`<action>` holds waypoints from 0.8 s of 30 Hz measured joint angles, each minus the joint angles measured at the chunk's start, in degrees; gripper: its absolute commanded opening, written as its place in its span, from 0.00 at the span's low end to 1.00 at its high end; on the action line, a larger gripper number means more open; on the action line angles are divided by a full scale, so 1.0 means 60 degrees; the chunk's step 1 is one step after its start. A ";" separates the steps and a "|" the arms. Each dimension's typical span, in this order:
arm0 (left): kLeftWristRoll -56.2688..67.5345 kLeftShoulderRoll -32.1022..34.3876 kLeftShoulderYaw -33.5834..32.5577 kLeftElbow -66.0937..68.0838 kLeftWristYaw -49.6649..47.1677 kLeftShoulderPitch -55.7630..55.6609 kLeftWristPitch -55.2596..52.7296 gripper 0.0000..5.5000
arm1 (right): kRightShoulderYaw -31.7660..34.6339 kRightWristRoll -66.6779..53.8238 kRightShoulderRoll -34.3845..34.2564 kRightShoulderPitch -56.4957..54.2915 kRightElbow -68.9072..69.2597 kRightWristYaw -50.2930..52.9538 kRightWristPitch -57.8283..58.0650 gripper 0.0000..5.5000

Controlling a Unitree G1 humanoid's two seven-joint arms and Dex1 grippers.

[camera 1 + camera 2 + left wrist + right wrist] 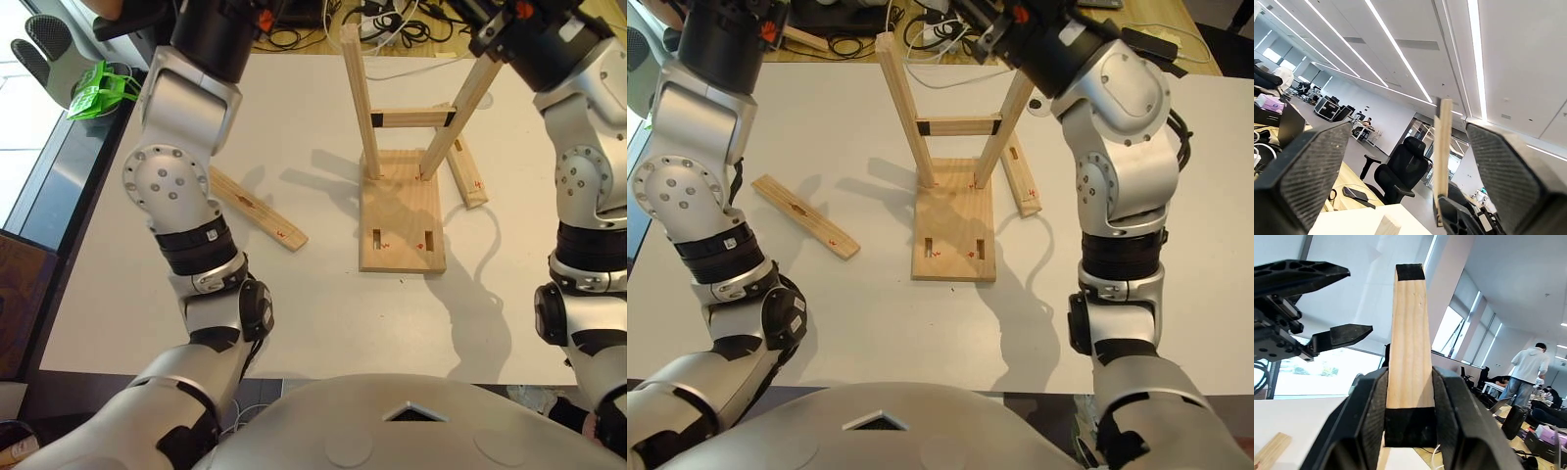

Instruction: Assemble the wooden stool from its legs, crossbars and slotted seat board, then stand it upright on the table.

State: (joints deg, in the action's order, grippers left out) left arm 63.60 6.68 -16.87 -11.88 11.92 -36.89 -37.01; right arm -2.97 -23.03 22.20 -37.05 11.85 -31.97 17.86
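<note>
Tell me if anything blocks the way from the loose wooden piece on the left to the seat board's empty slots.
Nothing visible does. The loose wooden piece lies flat on the table, apart from the seat board, with bare tabletop between, and the empty slots at the board's near end are uncovered.

Setting: open-plan office doubling as a robotics lab. Evidence: long ceiling light strips (1396, 46) running the length of the room, a black swivel chair (1400, 171) beside a wood-topped desk (1344, 178), and tall windows (1459, 330) along one wall. The white counter (323, 323) has a tangle of cables (294, 37) lying just past its far edge.
</note>
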 measured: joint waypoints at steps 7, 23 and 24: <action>-0.0004 0.0015 0.0231 -0.0055 0.0124 0.0056 0.0002 0.76 | -0.0438 -0.0023 -0.0151 0.0188 0.0446 -0.0431 0.0445 0.24; -0.0002 0.0030 0.0261 0.0113 -0.0102 0.0076 -0.0111 0.31 | -0.0990 0.1861 0.0131 0.0210 0.0090 -0.0989 -0.1195 0.24; -0.0002 0.0029 0.0261 0.0117 -0.0111 0.0076 -0.0111 0.28 | -0.1008 0.1979 0.0130 0.0208 0.0010 -0.0987 -0.1347 0.24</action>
State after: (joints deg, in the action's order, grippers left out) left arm 63.59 6.86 -15.30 -11.18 11.25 -36.44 -37.68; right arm -9.02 -11.15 22.98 -35.80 11.91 -37.88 9.78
